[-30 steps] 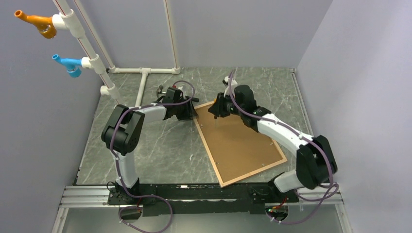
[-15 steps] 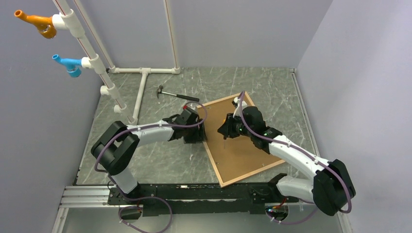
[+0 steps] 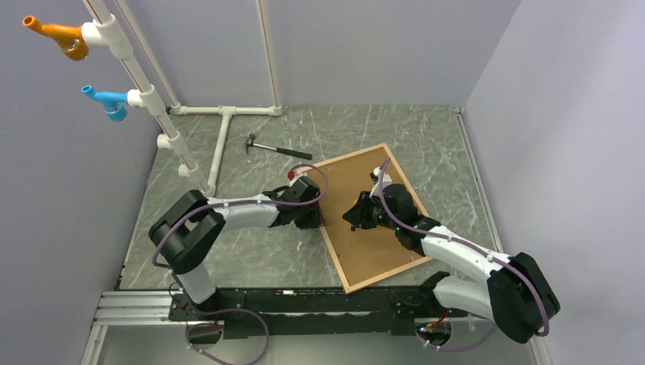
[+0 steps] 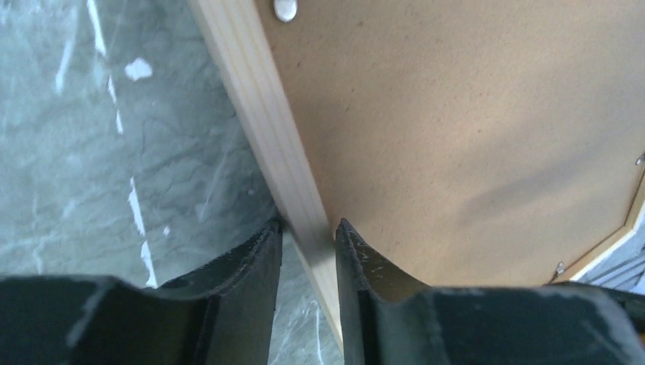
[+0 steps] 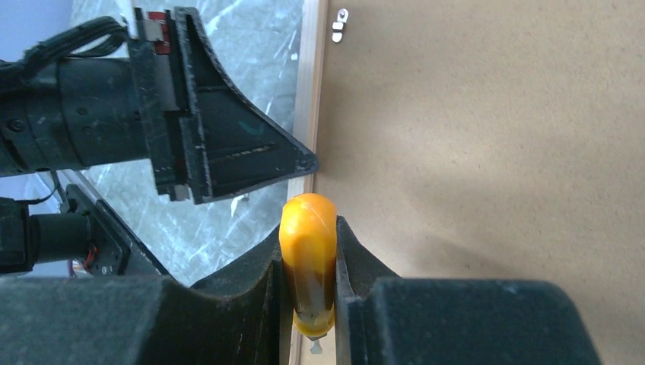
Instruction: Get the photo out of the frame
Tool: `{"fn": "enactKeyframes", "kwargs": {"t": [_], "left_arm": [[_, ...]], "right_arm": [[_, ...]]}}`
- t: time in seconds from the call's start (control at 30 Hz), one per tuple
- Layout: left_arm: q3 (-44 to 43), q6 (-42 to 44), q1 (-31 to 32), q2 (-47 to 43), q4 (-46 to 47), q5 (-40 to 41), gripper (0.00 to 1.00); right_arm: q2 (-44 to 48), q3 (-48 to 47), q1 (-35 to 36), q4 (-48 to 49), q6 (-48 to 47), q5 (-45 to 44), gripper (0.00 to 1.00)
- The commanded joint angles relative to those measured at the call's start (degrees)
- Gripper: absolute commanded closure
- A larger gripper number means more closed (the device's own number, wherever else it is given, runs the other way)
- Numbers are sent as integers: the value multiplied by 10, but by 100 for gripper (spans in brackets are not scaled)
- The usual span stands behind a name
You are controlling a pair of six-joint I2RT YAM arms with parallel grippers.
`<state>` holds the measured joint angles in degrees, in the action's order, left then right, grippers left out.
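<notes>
The light wood frame [image 3: 399, 268] lies face down on the table. The photo's brown back [image 3: 357, 173] fills it and the printed side is hidden. My left gripper [image 3: 313, 217] is closing on the frame's left rail; in the left wrist view the jaws [image 4: 306, 228] straddle the pale rail [image 4: 266, 114] beside the brown back [image 4: 456, 137]. My right gripper [image 3: 354, 220] hovers over the back near that rail, shut on an orange-handled screwdriver [image 5: 307, 251] pointing down.
Small metal clips [image 4: 286, 9] [image 5: 339, 25] sit at the back's edge by the rail. A hammer [image 3: 278, 149] lies behind the frame. A white pipe structure [image 3: 224, 133] with an orange hook [image 3: 57, 36] and a blue hook [image 3: 106, 100] stands at the back left.
Both grippers have moved toward me: the left one slid down the frame's left rail, the right one came down over the back with the screwdriver. The frame has stayed put.
</notes>
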<state>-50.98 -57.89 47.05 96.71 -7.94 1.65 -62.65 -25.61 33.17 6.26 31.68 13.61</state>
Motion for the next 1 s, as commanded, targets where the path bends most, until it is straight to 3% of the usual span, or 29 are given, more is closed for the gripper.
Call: {"fn": "enactKeyframes", "kwargs": {"t": [0.0, 0.2, 0.57, 0.7, 0.97], "left_arm": [[-35, 47, -1, 46, -29, 33, 68], [-64, 110, -38, 74, -35, 9, 100], [-52, 173, -74, 65, -4, -45, 100], [-40, 168, -83, 66, 15, -63, 100], [-11, 148, -100, 64, 50, -101, 100]], "right_arm": [[-31, -1, 6, 116, 4, 14, 100], [-109, -27, 5, 157, -11, 21, 100], [-202, -51, 35, 273, 10, -8, 100], [-232, -41, 63, 347, 16, -57, 100], [-237, -8, 103, 398, 19, -161, 100]]}}
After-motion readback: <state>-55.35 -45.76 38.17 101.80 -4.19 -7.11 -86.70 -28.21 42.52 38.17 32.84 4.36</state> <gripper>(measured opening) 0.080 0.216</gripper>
